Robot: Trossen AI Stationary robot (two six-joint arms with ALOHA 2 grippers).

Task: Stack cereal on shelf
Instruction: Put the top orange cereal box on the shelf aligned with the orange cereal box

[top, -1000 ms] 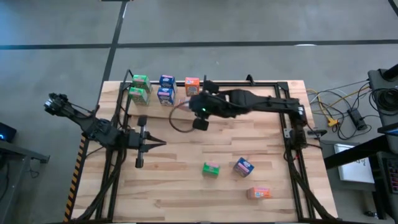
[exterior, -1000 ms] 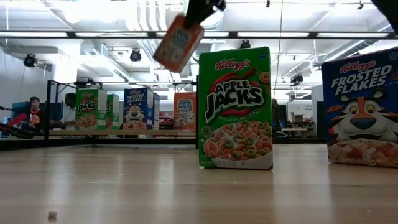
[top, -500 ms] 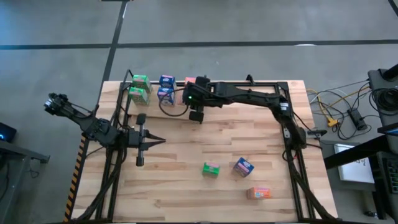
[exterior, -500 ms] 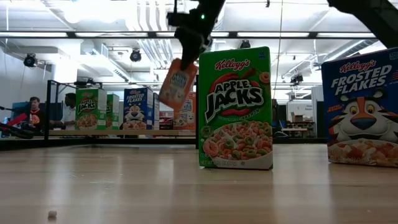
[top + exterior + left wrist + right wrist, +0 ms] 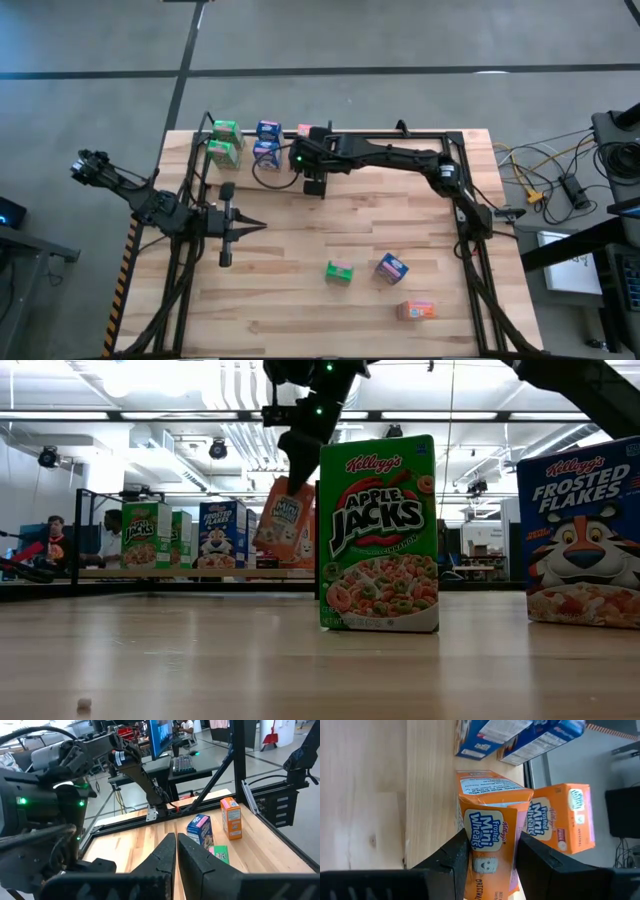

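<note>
Seen from overhead, a wooden table [image 5: 300,270] holds loose cereal boxes toward its near edge. Nearest is an orange box standing upright [image 5: 416,310]. A little farther in stand a blue box [image 5: 391,267] and, just beside it, a green box [image 5: 340,271].

At mid-depth on the table's left side the left gripper [image 5: 258,228] waits above the wood with its fingers pressed together, holding nothing.

At the far edge sits the shelf [image 5: 250,160], a wooden panel with a thin black frame. On it stand two green boxes [image 5: 224,143] at the left and two blue boxes [image 5: 266,143] next to them, each pair one behind the other. Another orange box [image 5: 566,817] stands at the back of the shelf, to the right of the blue pair.

The right arm reaches across the far edge of the table. The right gripper [image 5: 489,851] is clamped on an orange Mini-Wheats box [image 5: 487,832], one finger on each side. From table height the held box [image 5: 283,520] hangs tilted above the shelf. It is just in front of the standing orange box; I cannot tell whether it touches the shelf.
</note>
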